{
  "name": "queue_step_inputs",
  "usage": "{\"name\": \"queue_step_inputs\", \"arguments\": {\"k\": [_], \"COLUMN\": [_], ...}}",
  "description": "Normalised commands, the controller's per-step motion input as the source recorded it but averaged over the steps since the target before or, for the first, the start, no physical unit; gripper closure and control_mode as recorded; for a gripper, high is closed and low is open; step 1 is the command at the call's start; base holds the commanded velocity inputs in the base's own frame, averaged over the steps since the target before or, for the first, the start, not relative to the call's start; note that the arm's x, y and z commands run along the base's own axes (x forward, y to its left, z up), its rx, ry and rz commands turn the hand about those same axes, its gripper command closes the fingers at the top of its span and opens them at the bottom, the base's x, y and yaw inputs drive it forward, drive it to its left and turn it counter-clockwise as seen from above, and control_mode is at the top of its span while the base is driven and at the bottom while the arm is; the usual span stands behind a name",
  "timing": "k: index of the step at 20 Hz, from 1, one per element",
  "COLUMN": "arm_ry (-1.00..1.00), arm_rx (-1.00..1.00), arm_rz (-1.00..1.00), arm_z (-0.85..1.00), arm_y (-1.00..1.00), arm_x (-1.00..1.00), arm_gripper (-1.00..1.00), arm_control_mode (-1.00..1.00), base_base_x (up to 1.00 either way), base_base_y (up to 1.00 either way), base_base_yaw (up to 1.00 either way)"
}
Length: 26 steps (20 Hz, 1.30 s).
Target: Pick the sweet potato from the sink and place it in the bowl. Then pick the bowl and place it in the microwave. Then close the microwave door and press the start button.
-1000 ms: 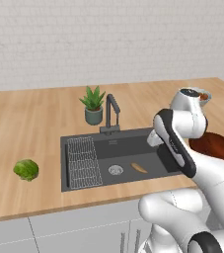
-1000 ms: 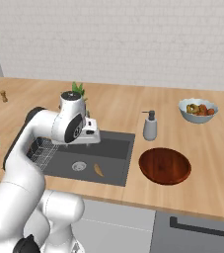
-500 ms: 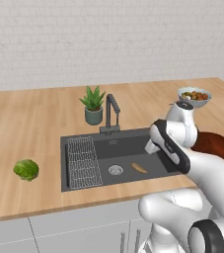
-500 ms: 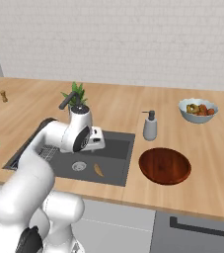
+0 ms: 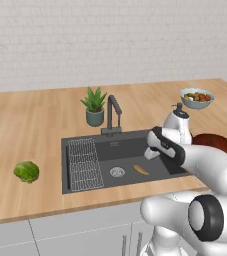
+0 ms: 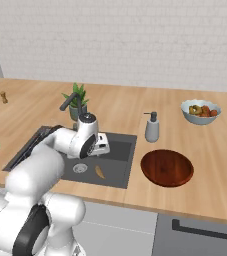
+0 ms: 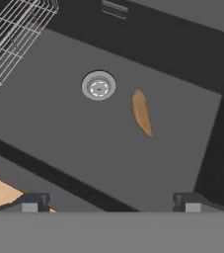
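The counter (image 5: 40,125) looks like pale wood with a fine grain and a matt finish. The sink (image 5: 127,150) is dark grey, smooth and dull, with a bright metal drain (image 7: 98,86) and a thin wire rack (image 5: 83,163) that reads as light metal. The faucet (image 5: 113,113) is dark and slightly satin. The sweet potato (image 7: 141,112) has a matt orange-tan skin. The bowl (image 6: 167,167) is reddish-brown, wood-like and glossy, with a soft sheen on its inside. The fruit bowl (image 6: 201,111) is pale and smooth. The soap dispenser (image 6: 152,127) looks like smooth grey plastic or ceramic. The wall (image 6: 135,40) is matt white brick. The lettuce (image 5: 26,171) is crinkled and dull green.
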Motion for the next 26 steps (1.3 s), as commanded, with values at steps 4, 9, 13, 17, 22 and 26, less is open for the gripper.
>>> {"name": "queue_step_inputs", "arguments": {"k": [4,9,13,17,22,26], "arm_ry": [0.0,0.01,0.03,0.07,0.1,0.06], "arm_rx": [0.0,0.0,0.0,0.0,0.0,0.0], "arm_rz": [0.01,0.0,0.0,0.0,0.0,0.0], "arm_z": [-0.42,-0.32,-0.2,-0.22,-0.27,-0.33], "arm_y": [-0.01,0.0,-0.01,0.0,0.04,0.0], "arm_x": [0.31,0.36,0.52,0.44,0.48,0.5], "arm_gripper": [-1.0,-1.0,-1.0,-1.0,-1.0,-1.0], "arm_control_mode": [-1.0,-1.0,-1.0,-1.0,-1.0,-1.0], "base_base_x": [0.0,0.0,0.0,0.0,0.0,0.0], "base_base_y": [0.0,0.0,0.0,0.0,0.0,0.0], "base_base_yaw": [0.0,0.0,0.0,0.0,0.0,0.0]}}
